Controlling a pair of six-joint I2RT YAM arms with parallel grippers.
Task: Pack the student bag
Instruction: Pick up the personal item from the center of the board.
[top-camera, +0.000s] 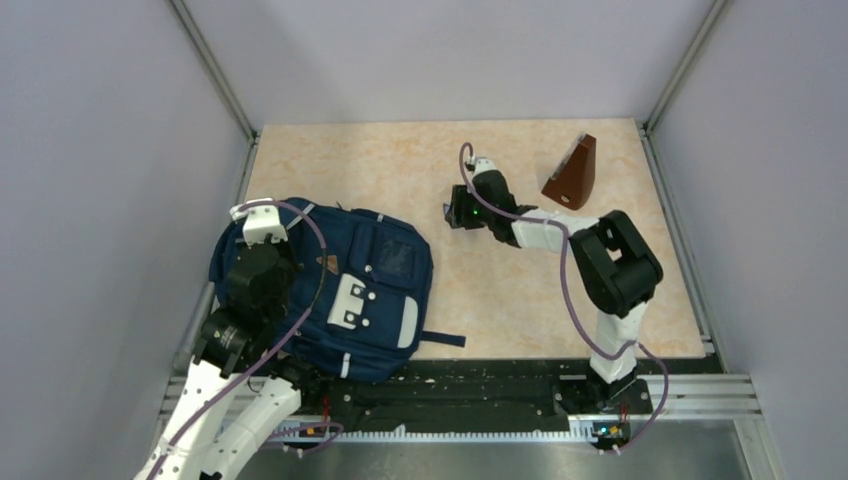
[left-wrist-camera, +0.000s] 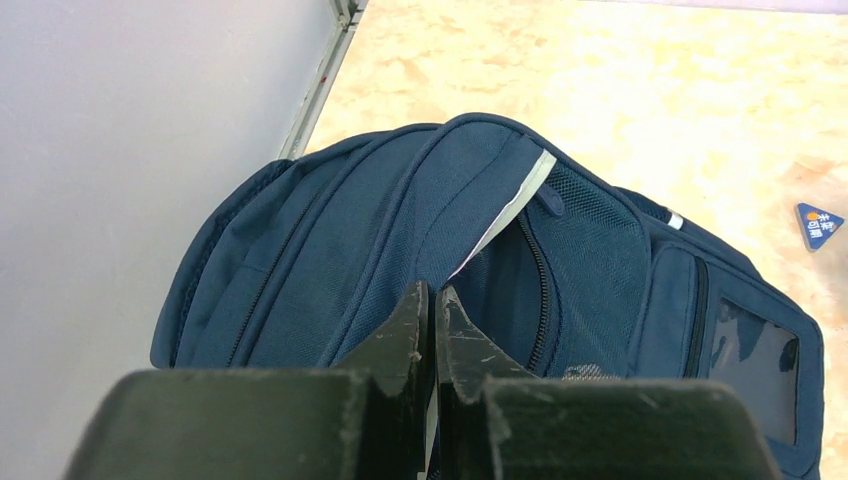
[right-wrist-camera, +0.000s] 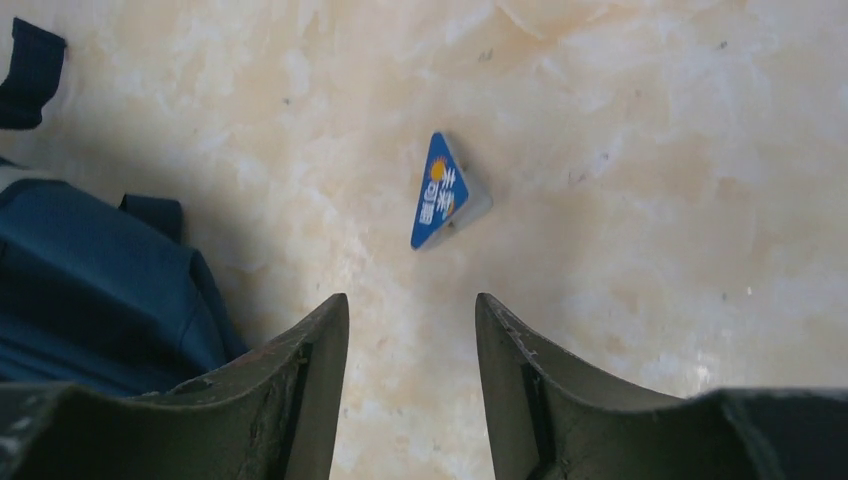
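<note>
The student bag (top-camera: 350, 285) lies flat at the table's left, a navy backpack with white pocket patches. In the left wrist view its main opening gapes a little, showing a pale trim strip (left-wrist-camera: 528, 190). My left gripper (left-wrist-camera: 435, 292) is shut on that flap edge of the bag, and the trim runs down between the fingers. My right gripper (right-wrist-camera: 410, 298) hovers open over the bare table near the middle. A small blue triangular item (right-wrist-camera: 440, 195) lies just beyond its tips. Nothing is between its fingers.
A brown wedge-shaped object (top-camera: 572, 175) stands at the back right of the table. A dark bag strap (top-camera: 445, 340) trails toward the front edge. Grey walls and metal rails close in the left and right sides.
</note>
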